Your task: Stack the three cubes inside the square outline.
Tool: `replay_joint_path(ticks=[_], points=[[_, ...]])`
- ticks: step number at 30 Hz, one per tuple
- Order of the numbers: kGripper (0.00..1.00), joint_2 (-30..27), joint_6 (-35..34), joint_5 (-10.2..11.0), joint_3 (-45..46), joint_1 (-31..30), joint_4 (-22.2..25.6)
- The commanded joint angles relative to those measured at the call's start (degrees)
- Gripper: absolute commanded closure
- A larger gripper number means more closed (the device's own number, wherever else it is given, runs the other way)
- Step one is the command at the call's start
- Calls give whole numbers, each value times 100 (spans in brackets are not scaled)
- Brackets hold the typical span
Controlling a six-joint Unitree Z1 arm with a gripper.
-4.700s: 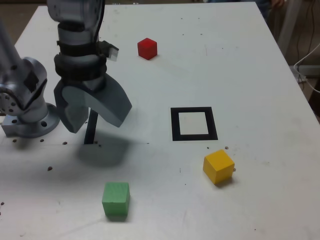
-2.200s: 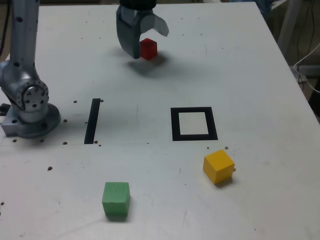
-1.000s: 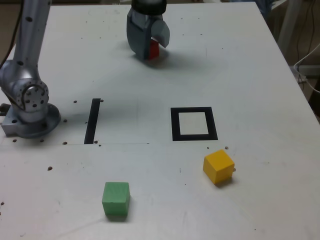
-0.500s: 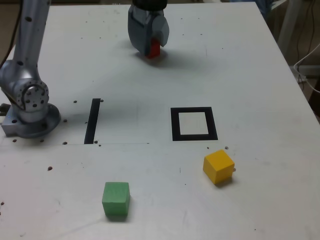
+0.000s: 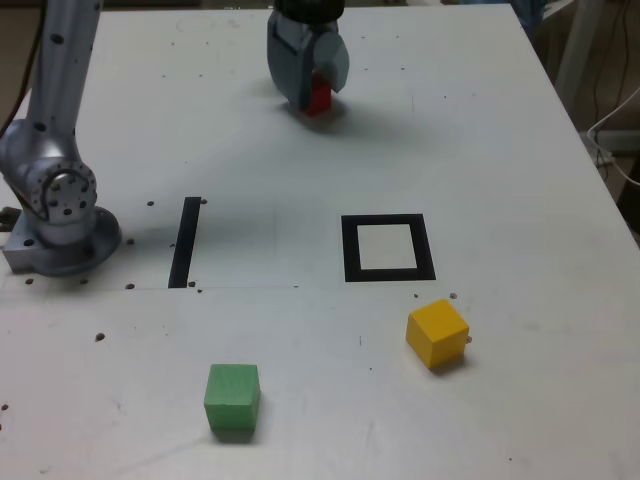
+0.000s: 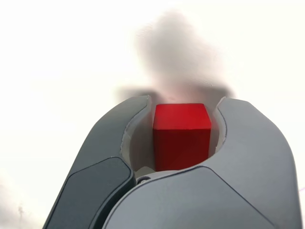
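Wrist view: the fingers [image 6: 138, 129] are clamped shut around the red cube [image 6: 181, 135]. In the exterior view it sits at twelve o'clock on the bench [image 5: 500, 150].

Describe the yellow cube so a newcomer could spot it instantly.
Start at the black tape square on the white table. Just below its lower right corner, in the exterior view, sits the yellow cube. It is the only yellow block, turned slightly askew.

My grey gripper [image 5: 312, 88] frames a red cube [image 5: 319, 96]; yellow cube [image 5: 437, 333], green cube [image 5: 233, 398], black-bordered white square [image 5: 387, 247], white table [image 5: 500, 150].
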Motion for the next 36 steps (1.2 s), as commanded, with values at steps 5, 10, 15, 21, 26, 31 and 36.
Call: replay_joint_path(ticks=[5, 10, 15, 21, 26, 31, 36], points=[[92, -576, 126, 121, 45, -593, 139], [92, -922, -13, 130, 209, -1215, 576], [91, -1041, -268, -4, 281, -1897, 974], [91, -945, -732, -107, 215, -2741, 1017], [90, -713, -947, -347, 169, -3245, 988], [89, -553, -1111, -526, 352, -3553, 853], [89, -536, -1291, -604, 559, -3863, 668]])
